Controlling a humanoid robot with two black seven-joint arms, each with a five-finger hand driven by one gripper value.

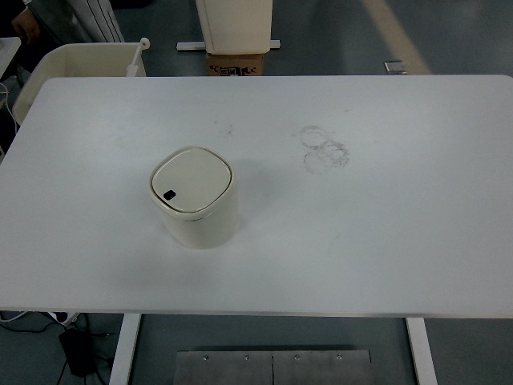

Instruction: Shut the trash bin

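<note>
A small cream trash bin (pixel 195 199) stands upright on the white table (pixel 361 241), left of the middle. Its square lid (pixel 191 178) lies flat and shut on top, with a small dark button (pixel 169 194) near its front left corner. Neither of my hands is in the head view.
Faint ring stains (pixel 323 149) mark the table right of the middle. A cream tub (pixel 72 62) stands on the floor beyond the table's far left corner. A cardboard box (pixel 237 62) and a cream stand (pixel 235 24) are behind the far edge.
</note>
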